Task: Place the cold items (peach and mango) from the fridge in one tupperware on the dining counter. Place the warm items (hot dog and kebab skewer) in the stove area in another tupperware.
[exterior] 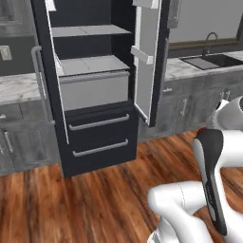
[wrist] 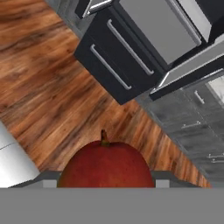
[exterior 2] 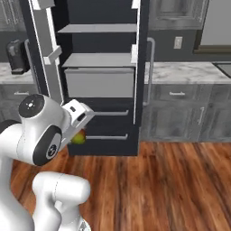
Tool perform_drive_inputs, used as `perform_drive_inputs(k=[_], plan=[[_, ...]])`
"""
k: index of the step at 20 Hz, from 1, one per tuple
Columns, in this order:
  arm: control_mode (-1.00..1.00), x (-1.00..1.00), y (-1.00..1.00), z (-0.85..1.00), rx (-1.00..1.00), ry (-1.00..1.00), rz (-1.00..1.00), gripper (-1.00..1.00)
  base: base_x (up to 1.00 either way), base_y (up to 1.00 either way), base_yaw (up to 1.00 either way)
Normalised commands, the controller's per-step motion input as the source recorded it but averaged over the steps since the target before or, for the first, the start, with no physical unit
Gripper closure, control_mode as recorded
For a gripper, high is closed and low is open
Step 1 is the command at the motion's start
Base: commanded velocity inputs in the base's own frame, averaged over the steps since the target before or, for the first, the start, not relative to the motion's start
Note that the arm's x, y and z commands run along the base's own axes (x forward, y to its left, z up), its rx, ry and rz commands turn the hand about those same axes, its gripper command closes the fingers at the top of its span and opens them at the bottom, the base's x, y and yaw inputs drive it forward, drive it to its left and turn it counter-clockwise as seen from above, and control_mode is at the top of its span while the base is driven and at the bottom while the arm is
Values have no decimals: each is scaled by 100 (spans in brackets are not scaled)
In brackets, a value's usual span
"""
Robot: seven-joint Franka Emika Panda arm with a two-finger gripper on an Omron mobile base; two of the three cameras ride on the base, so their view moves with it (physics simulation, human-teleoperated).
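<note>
Tool point(wrist: 105, 186) grips red-green fruit point(wrist: 105, 165), peach or mango unclear; fingertips cut off.

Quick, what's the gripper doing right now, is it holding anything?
Gripper: closed on a red fruit with a stem, held clear of the open fridge.
</note>
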Motion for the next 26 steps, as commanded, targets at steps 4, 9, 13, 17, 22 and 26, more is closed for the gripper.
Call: perform_drive_inputs(k=[4, 9, 13, 17, 22, 26], plan=[[100, 0, 0, 0, 0, 0, 0, 100, -100, 46, -32], [100, 0, 0, 0, 0, 0, 0, 100, -100, 59, -34], [100, 0, 0, 0, 0, 0, 0, 100, -100, 53, -35], [100, 0, 0, 0, 0, 0, 0, 100, -100, 38, -34], [100, 0, 0, 0, 0, 0, 0, 100, -100, 13, -31], [100, 0, 0, 0, 0, 0, 0, 100, -100, 0, -24]])
